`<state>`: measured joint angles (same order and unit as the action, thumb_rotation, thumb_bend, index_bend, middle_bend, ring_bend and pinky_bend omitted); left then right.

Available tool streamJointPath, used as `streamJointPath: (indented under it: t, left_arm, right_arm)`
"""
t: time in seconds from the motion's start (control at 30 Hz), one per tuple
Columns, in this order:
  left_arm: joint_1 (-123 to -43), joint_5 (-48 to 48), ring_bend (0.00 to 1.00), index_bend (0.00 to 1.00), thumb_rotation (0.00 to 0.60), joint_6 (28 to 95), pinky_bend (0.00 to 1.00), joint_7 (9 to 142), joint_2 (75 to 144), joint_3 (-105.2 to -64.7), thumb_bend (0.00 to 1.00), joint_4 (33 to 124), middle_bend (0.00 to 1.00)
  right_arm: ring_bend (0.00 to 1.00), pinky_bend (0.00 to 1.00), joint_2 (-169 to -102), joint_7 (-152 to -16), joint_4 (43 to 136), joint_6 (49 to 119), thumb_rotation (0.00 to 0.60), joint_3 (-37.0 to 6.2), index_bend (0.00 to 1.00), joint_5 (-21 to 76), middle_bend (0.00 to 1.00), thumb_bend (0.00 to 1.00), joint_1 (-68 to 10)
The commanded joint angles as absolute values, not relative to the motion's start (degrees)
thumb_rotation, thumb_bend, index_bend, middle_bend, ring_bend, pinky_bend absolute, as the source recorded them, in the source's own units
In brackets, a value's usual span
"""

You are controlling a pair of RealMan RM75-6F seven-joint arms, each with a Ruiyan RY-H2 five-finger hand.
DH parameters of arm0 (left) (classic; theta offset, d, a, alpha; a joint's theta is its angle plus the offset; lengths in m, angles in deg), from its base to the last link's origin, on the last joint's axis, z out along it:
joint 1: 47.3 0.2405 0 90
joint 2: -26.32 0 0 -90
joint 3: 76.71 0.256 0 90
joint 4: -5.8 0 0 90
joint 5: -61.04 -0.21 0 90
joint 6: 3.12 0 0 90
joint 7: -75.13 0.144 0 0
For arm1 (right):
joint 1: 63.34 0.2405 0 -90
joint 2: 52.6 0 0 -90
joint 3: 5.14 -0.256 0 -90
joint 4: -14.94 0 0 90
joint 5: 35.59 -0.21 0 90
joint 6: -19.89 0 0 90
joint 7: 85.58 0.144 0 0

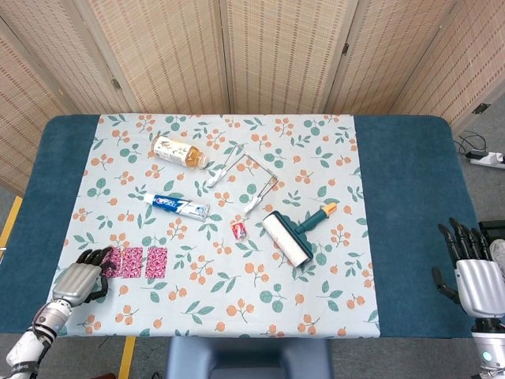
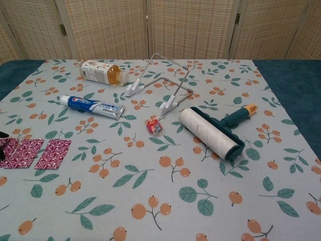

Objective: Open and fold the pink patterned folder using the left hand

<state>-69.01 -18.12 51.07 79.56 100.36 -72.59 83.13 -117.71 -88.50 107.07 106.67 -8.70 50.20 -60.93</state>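
Note:
The pink patterned folder [image 1: 135, 262] lies flat on the floral cloth near the front left, spread into three panels. The chest view shows the folder [image 2: 39, 152] running off its left edge. My left hand [image 1: 81, 277] sits just left of it, fingertips [image 1: 99, 257] at the edge of the left panel, holding nothing. Only a dark fingertip [image 2: 2, 134] of this hand shows in the chest view. My right hand [image 1: 472, 272] hangs off the table's right side, fingers apart and empty.
On the cloth lie a toothpaste tube [image 1: 177, 206], a bottle [image 1: 180, 151], a metal wire stand [image 1: 245, 177], a small red packet [image 1: 239, 229] and a lint roller [image 1: 293, 234]. The table's front edge [image 1: 237, 335] runs well clear of the folder.

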Motion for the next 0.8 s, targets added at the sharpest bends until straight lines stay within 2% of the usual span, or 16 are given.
streamJointPath:
  t: [0.03,0.5,0.57,0.67,0.73,0.8]
  left_arm:
    - [-68.8,-17.2,0.00,0.28,0.278,50.9,0.00,80.3,100.4,-72.8,0.84,82.8,0.00]
    - [-68.7,-17.8,0.00,0.27,0.277,52.9,0.00,79.1,98.7,-73.8,0.84,84.9,0.00]
    - [-69.3,-19.2,0.00,0.25,0.276,53.4,0.00,78.1,98.7,-74.1,0.79,85.7,0.00]
    - [-70.7,-20.4,0.00,0.21,0.278,52.9,0.00,78.8,98.7,-74.6,0.53,86.9,0.00]
    - [-71.7,-20.7,0.00,0.20,0.280,52.6,0.00,80.2,99.1,-75.2,0.45,87.5,0.00]
    - [-72.6,-20.5,0.00,0.19,0.278,51.9,0.00,81.6,99.6,-75.7,0.41,88.0,0.00]
  right_arm:
    - [0.00,0.00,-117.7,-88.4,107.0,106.7,0.600,-8.7,0.00,50.1,0.00,0.46,-61.0]
    - [0.00,0.00,-117.7,-88.3,106.8,106.9,0.599,-8.9,0.00,50.2,0.00,0.46,-61.1]
    - [0.00,0.00,-117.4,-88.2,106.9,107.1,0.600,-9.0,0.00,50.3,0.00,0.46,-61.1]
    - [0.00,0.00,-117.0,-88.3,107.1,107.4,0.600,-9.1,0.00,50.5,0.00,0.46,-61.1]
    - [0.00,0.00,-116.7,-88.3,107.2,107.6,0.600,-9.2,0.00,50.5,0.00,0.46,-61.2]
    - [0.00,0.00,-116.5,-88.2,107.2,107.7,0.600,-9.3,0.00,50.4,0.00,0.46,-61.2]
